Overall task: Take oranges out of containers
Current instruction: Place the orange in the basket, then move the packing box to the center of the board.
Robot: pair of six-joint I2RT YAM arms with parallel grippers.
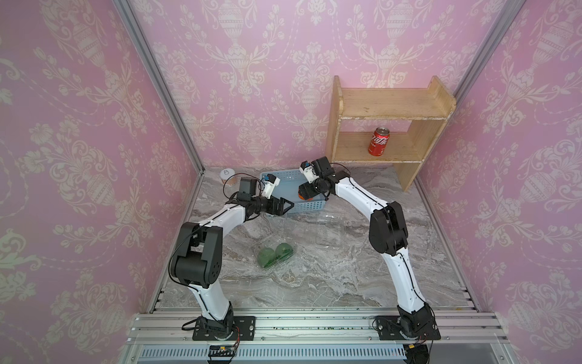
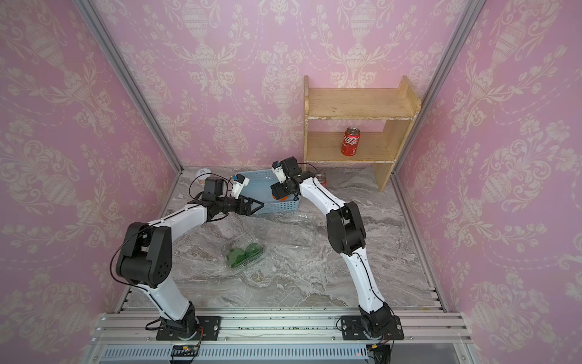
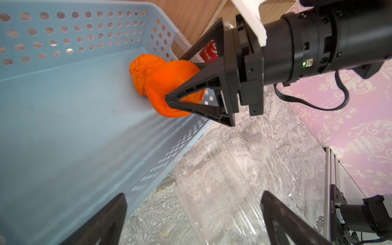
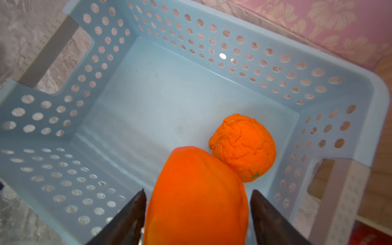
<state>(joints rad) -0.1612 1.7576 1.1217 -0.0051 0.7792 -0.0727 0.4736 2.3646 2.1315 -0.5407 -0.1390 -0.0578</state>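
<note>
Smooth orange (image 4: 197,191) sits low in the basket (image 4: 53,169) right by a wrinkly orange (image 4: 244,148), right gripper (image 4: 198,191) jaws wide either side, can't tell if they're pinching; left gripper (image 3: 193,193) open nearby, green oranges (image 1: 267,253) in their container (image 1: 293,252).

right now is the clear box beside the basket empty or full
Empty: only the marble tabletop shows through the clear box, no fruit inside.

You have a smooth bright-orange round fruit (image 4: 197,191), a wrinkled orange round fruit (image 4: 244,146), a pale-blue dot-perforated plastic basket (image 4: 169,84), two dark-green round fruits (image 1: 283,250), a red cola can (image 1: 379,141), pink damask-patterned wallpaper (image 1: 94,126) and a grey-veined marble tabletop (image 1: 315,283).
</note>
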